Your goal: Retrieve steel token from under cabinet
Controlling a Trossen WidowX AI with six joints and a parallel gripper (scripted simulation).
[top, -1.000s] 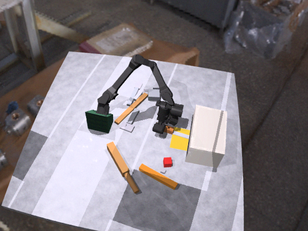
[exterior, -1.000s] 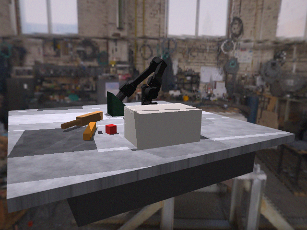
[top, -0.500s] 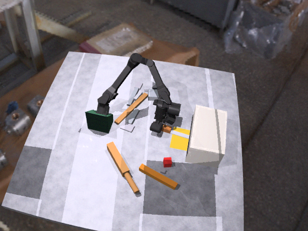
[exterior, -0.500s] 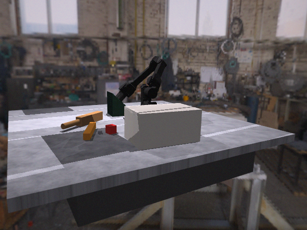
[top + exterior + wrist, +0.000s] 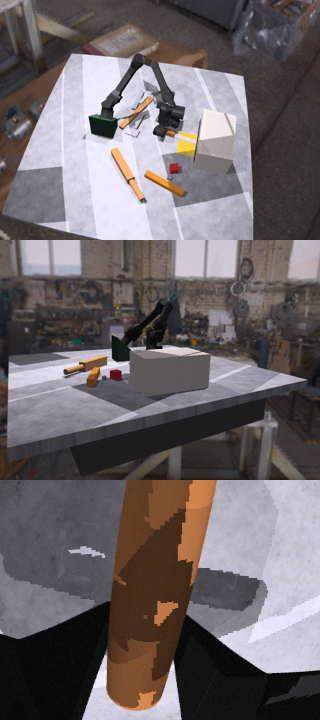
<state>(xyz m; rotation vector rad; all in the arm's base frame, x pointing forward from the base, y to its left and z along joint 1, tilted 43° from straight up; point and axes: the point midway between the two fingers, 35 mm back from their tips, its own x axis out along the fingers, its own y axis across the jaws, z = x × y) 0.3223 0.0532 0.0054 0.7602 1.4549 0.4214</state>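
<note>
My gripper (image 5: 166, 131) (image 5: 144, 615) is shut on the orange handle (image 5: 170, 133) (image 5: 150, 590) of a tool, low in front of the cabinet (image 5: 215, 136) (image 5: 170, 374). The tool's thin pale blade (image 5: 185, 138) crosses the yellow marked area (image 5: 186, 149) and reaches the cabinet's front edge; whether its end is under the cabinet is hidden. The steel token is not visible in any view, and the vent slots cannot be made out. In the exterior view the cabinet hides the gripper, tool and marked area.
A red cube (image 5: 173, 168) (image 5: 115, 374), a small grey block (image 5: 169, 178) (image 5: 104, 377), an orange bar (image 5: 164, 183) (image 5: 93, 376) and a wooden paddle (image 5: 122, 165) (image 5: 94, 364) lie to one side. A long orange stick (image 5: 136, 112) and several grey plates lie near the green block (image 5: 103, 126) (image 5: 119, 351).
</note>
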